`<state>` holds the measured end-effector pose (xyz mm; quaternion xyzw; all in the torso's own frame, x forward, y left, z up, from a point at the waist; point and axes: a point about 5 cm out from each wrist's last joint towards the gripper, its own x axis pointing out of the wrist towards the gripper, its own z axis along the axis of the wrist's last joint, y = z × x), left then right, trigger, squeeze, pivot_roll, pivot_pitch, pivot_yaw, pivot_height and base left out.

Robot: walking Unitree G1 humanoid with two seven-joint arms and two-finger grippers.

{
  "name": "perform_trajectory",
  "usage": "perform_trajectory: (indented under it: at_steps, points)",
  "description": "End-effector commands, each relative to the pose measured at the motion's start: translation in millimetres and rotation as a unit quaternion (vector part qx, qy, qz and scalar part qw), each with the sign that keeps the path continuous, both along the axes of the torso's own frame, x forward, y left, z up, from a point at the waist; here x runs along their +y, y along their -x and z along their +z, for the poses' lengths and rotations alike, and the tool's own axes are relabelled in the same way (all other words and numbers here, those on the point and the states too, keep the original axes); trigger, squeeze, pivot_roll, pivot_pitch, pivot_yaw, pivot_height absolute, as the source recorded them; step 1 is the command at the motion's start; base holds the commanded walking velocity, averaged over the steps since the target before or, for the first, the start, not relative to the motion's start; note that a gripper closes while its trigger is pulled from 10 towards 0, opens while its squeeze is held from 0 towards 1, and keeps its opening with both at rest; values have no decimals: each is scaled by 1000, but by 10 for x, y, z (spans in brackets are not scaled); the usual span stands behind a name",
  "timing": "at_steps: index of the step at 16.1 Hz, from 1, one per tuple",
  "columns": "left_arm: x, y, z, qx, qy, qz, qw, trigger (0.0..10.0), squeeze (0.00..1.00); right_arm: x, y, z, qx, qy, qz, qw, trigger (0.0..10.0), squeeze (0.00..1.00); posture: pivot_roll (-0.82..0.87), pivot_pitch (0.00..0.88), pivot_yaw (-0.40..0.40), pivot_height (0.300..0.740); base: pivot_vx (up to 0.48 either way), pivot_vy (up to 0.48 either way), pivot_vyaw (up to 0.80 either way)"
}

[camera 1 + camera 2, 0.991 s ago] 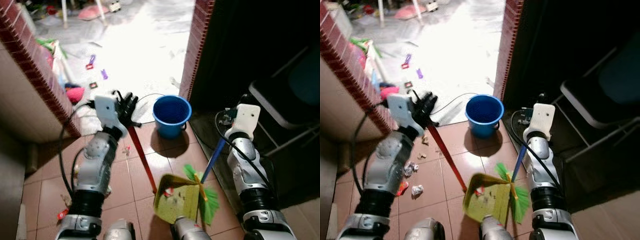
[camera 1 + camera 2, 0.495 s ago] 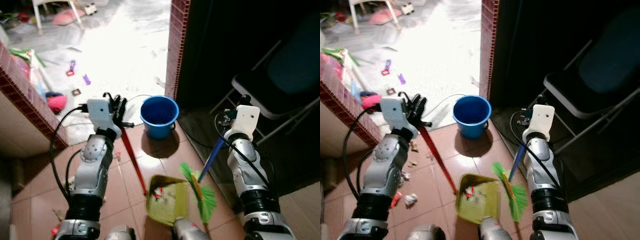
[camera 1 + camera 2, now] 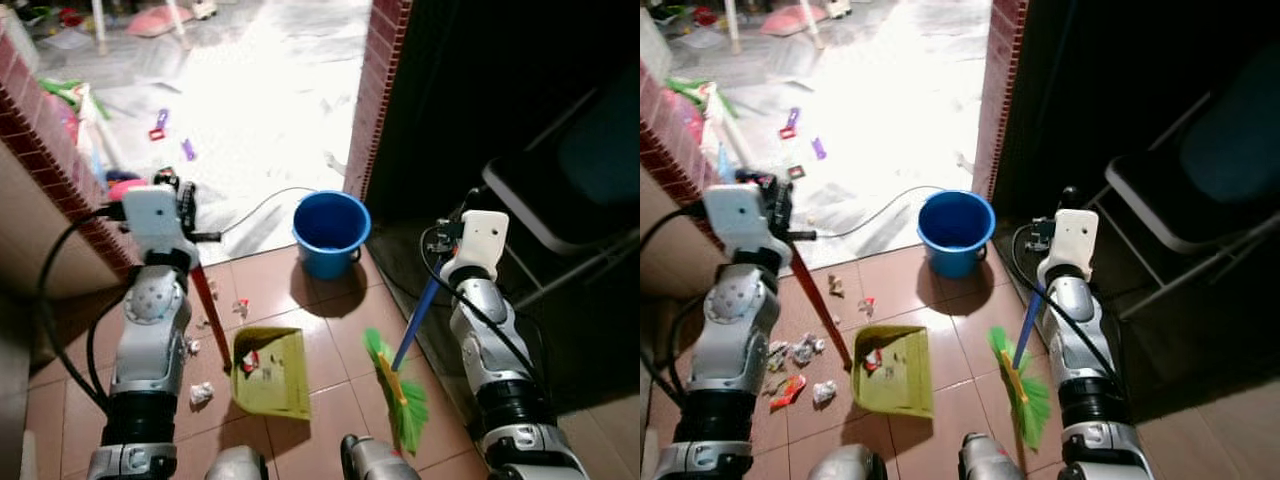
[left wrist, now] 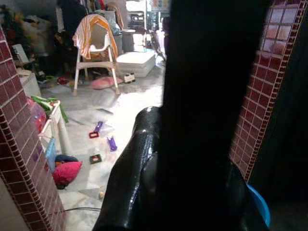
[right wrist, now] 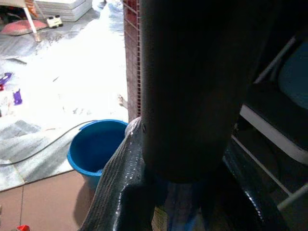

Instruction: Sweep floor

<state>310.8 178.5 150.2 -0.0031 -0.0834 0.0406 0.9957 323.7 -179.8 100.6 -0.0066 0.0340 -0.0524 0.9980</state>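
**A:** Grippers first. The left gripper [image 3: 178,205] is wrapped tight around the top of the red handle [image 3: 820,315] of the yellow dustpan [image 3: 268,372]; the right gripper [image 3: 1060,215] is clamped on the blue handle [image 3: 412,330] of the green broom [image 3: 398,392]. Both wrist views have the pole right against the fingers.

**B:** And where do the tools sit?

**A:** The dustpan hangs just above the brown tile floor [image 3: 330,320], with a few scraps already inside. The broom's bristles stand just beside the pan's right edge, toward the robot's feet.

**B:** So where's the dirt?

**A:** On the other side. Crumpled litter [image 3: 800,365] lies left of the pan, near the left arm. The blue bucket [image 3: 331,232] stands well apart by the brick pillar [image 3: 378,90].

**B:** Then the broom is on the wrong side.

**A:** I'd judge so. Best to carry the bristles over to the far side of the litter, lower the pan's lip to the tiles, and draw short strokes toward its mouth. Watch the cable [image 3: 255,205] by the bucket.
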Motion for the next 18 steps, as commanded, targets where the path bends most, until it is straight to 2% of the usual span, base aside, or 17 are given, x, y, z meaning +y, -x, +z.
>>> perform_trajectory:
  at_steps: [1,5,8,10,12,14,18]
  points:
    - [-20,-41,272,-51,10,11,999,10000,0,-19,4,-4,2,-1,0,1000,10000,0,-65,45,-13,740,0,0,0]
    - [146,-73,459,-76,15,66,995,10000,0,-55,8,-18,9,12,6,1000,10000,0,-68,37,-14,740,0,0,0]
    - [359,-33,706,-113,17,128,985,10000,0,-119,2,-56,22,27,3,999,10000,0,-69,28,-11,740,0,0,0]
    - [437,-7,797,-127,19,146,981,10000,0,-140,5,-78,27,28,2,999,10000,0,-66,26,-14,740,0,0,0]
    - [504,-48,933,-146,31,155,977,10000,0,-137,-1,-86,30,26,4,999,10000,0,-60,27,-16,740,0,0,0]
    - [519,-133,1112,-172,41,158,971,10000,0,-125,-12,-96,36,22,6,999,10000,0,-63,25,-16,740,0,0,-400]
    - [454,-240,1299,-203,54,142,967,10000,0,-87,9,-96,37,16,14,999,10000,0,-76,26,-8,740,0,0,-800]
